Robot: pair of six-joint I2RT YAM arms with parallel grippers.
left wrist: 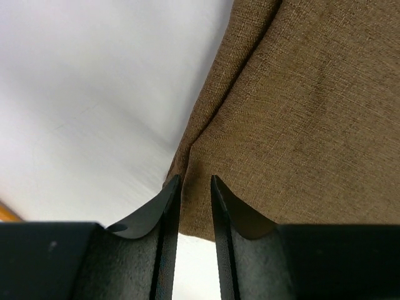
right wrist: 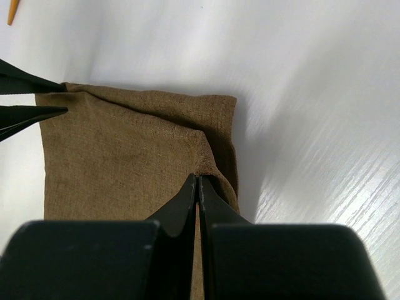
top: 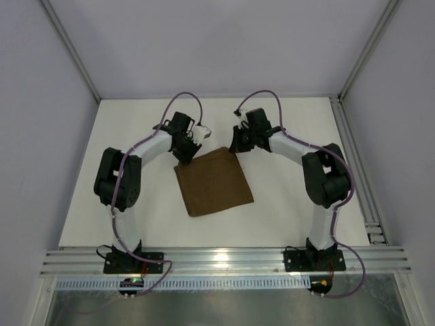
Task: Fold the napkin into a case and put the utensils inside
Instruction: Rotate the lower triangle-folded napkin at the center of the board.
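White worktop (top: 285,204) carries the napkin (top: 214,182), folded over in two layers, at its middle, no case formed yet: the right gripper (right wrist: 198,181) is clenched on its far right corner, the left gripper (left wrist: 194,181) straddles the far left corner, seemingly unclamped, and an orange utensil (right wrist: 12,11) lies outside.

White table (top: 282,217), seemingly aluminium rail (top: 224,259) along near edge.

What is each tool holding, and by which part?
Right tool: the napkin, pinched near its far right corner. Left tool: nothing yet; it straddles the far left corner, open.
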